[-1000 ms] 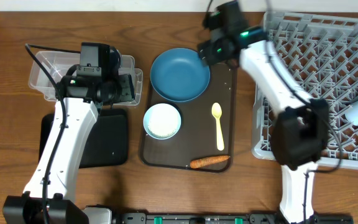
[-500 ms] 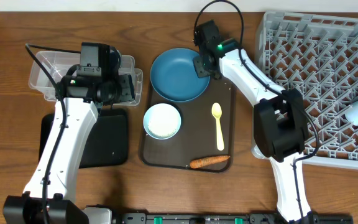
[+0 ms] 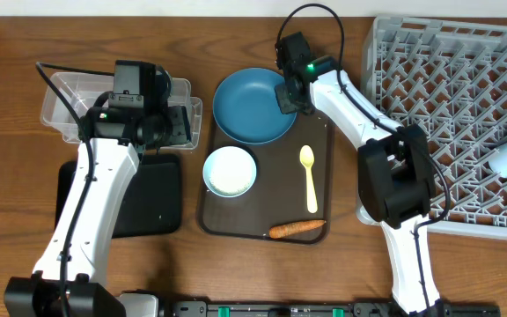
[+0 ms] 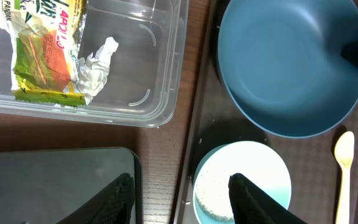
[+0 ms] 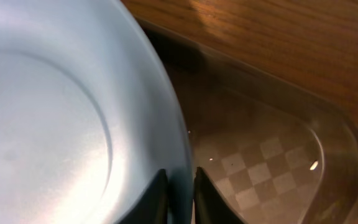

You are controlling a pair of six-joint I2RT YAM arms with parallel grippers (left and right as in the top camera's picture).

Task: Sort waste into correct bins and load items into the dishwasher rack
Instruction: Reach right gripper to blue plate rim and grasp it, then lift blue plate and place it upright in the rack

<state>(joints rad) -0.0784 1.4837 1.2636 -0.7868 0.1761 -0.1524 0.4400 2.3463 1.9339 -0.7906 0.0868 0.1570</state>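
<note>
Moved since a second ago: the right gripper point(image 3: 290, 93), lowered from just above and set down on the right-hand rim of the large dark blue bowl point(image 3: 252, 106). No shift on the left side.

Overhead: puts that bowl at the far end of the dark brown serving tray point(image 3: 271, 201), with the white bowl point(image 3: 230, 171) nearer, the pale yellow spoon point(image 3: 308, 176) to its right and the carrot piece point(image 3: 296, 229) along the near edge. Places the left gripper point(image 3: 178, 123) over the right end of the clear tub point(image 3: 64, 110), the black tray point(image 3: 152, 198) just nearer on the counter point(image 3: 7, 176).

Left wrist: shows the left gripper point(image 4: 182, 199) half open, nothing between its fingers point(image 4: 120, 194), hanging above the gap between black tray point(image 4: 55, 180) and white bowl point(image 4: 241, 180), rice grains inside. Finds wrapper point(image 4: 42, 56) and crumpled tissue point(image 4: 98, 62) touching in the tub point(image 4: 166, 93); blue bowl point(image 4: 284, 68) well to the right.

Right wrist: has the right gripper point(image 5: 179, 200) clamped on the bowl point(image 5: 55, 112) rim, one finger inside, one outside, above the serving tray point(image 5: 260, 155).
</note>
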